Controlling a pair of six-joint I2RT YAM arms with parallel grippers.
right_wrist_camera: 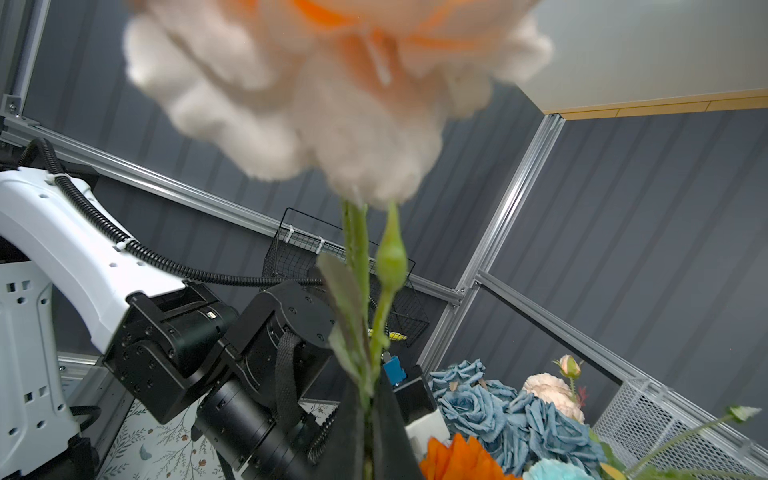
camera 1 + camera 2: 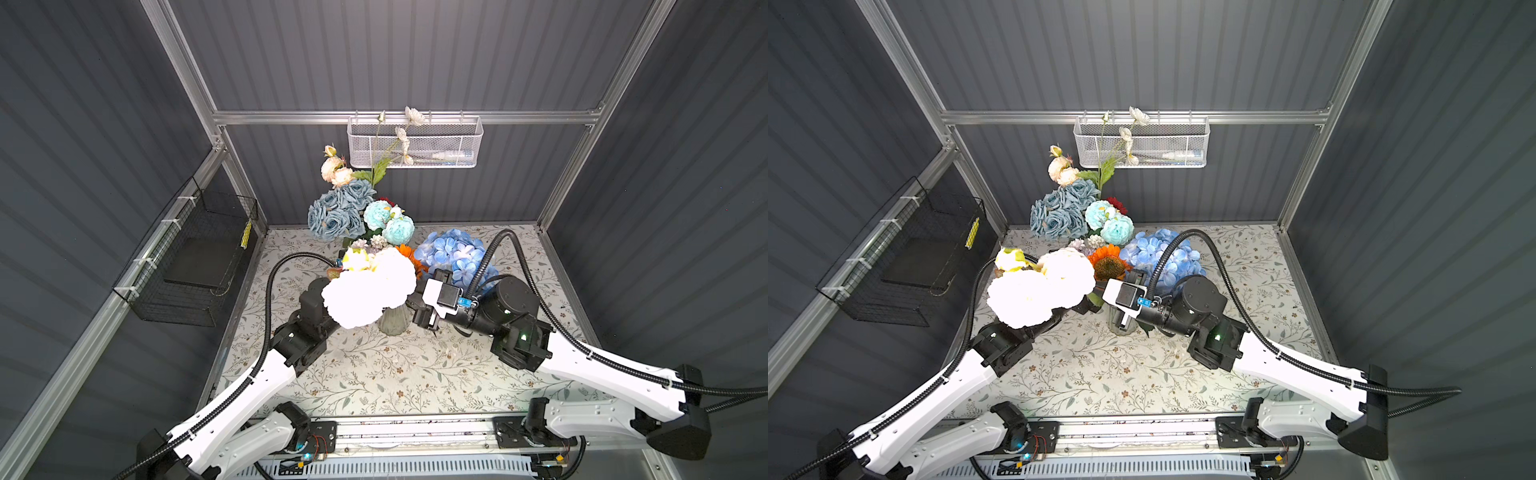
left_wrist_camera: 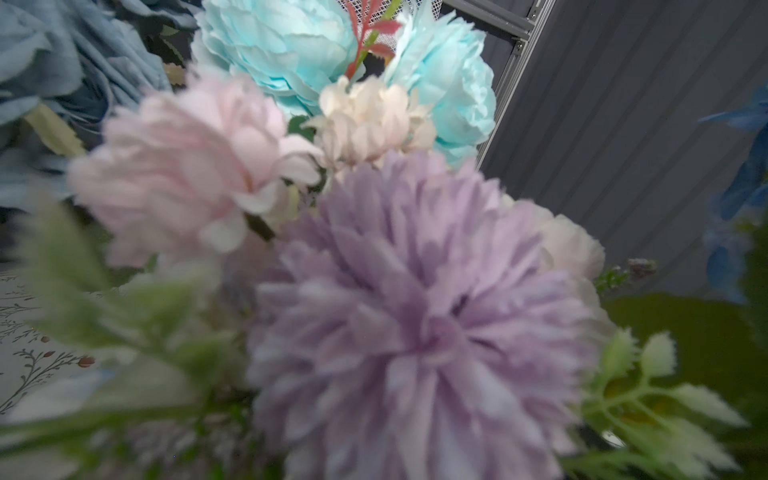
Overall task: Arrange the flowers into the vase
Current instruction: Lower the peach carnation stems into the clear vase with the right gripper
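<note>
Hidden from you: the white flower [image 2: 370,291] [image 2: 1038,291] is blown out to plain white, so you get no petal detail. In both top views its big heads cover the left gripper and its own stem.
Left gripper: you see none of its fingers. The left wrist view is filled by a blurred lilac puff [image 3: 415,316], and the right wrist view cuts that arm off short of the gripper. It stands spread wide.
Cut off: the vase [image 2: 392,322] [image 2: 1121,328] shows you only its glass lower body below the blooms. You cannot tell whether the white flower's stem end sits inside it.
Right gripper [image 1: 368,397]: pressed together, pinching the stem [image 1: 356,249] of the white flower low down.
Long axis: in the right wrist view the stem runs straight out from between the fingers to the head, with a green bud [image 1: 390,257] just beside it.
Heading: in both top views the head lies at the right gripper's 9 o'clock, nearer the camera than the other blooms.
Where it is: over the middle of the desk [image 2: 374,374], with the head at the vase's 10 o'clock.
Other flowers: the dusty-blue roses [image 2: 338,214] and aqua puffs [image 2: 388,222] stand at the vase's 12 o'clock and the blue hydrangea [image 2: 453,253] at 2 o'clock. The orange daisy [image 2: 1108,262] sits between the white heads and the hydrangea.
</note>
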